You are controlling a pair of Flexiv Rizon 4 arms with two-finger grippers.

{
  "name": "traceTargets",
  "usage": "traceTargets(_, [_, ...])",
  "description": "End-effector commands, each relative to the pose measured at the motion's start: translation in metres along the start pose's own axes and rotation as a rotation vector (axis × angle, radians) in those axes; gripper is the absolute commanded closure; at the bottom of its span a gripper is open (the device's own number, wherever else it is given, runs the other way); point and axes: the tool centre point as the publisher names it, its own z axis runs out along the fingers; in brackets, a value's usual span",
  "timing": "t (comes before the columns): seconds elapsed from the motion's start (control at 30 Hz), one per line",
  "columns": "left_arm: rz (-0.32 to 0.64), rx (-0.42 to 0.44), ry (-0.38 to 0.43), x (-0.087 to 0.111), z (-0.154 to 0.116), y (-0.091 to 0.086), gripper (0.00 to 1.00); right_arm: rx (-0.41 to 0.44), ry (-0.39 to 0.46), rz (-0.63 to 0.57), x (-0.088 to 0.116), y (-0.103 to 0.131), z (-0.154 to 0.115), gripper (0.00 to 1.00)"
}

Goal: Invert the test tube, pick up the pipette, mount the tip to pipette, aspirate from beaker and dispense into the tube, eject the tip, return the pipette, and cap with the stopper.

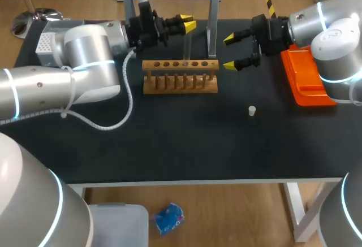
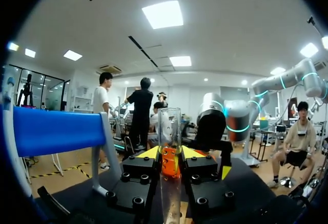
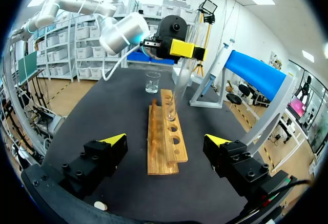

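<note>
Clamping a clear test tube (image 2: pixel 169 124) from two sides, the left hand (image 1: pixel 187 23) has its yellow-tipped fingers drawn in close, one against each flank of the glass. It sits at about 12 o'clock from the wooden rack (image 1: pixel 180 77), above the rack's middle. The tube stands close to upright, with its open rim uppermost, and is held on its upper part, so the rim rises above the fingertips while the longer stretch hangs below them. The glass is colourless and see-through. From the right wrist view its lower end comes down to the row of holes in the rack; whether it sits in a hole or just over one I cannot tell.

The right hand (image 1: pixel 231 51) is spread wide with nothing between its fingers and touches nothing. It hovers at about 2 o'clock from the rack, just off that end, facing along the rack's length.

A small white stopper (image 1: pixel 251 110) lies alone on the black counter (image 1: pixel 169 145) at roughly 4 o'clock from the rack, well apart from both hands. A glass beaker (image 3: pixel 152 82) stands past the rack's far end from the right hand, under the left arm. An orange tray (image 1: pixel 305 80) lies at 3 o'clock from the rack, beneath the right arm
</note>
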Motion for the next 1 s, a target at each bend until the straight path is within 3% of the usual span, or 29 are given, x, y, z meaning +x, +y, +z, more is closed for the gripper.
traceTargets(0.03, [0.001, 0.006, -0.012, 0.001, -0.001, 0.004, 1.00, 0.000, 0.000, -0.001, 0.000, 0.000, -0.001, 0.00])
traceTargets(1.0, [0.004, 0.030, -0.034, -0.003, -0.003, 0.022, 1.00, 0.000, 0.000, -0.001, 0.000, 0.000, -0.001, 0.00])
